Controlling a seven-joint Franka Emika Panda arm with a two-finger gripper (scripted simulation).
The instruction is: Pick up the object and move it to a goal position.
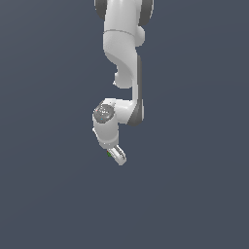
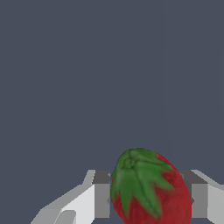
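Between the claw's [image 2: 151, 200] fingers [image 2: 101, 200] sits the strawberry-like object [image 2: 148, 188], gripped at its sides; probably light, slippery.

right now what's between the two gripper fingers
The red, green-topped object sits between the fingers of the gripper; the wrist view shows it.
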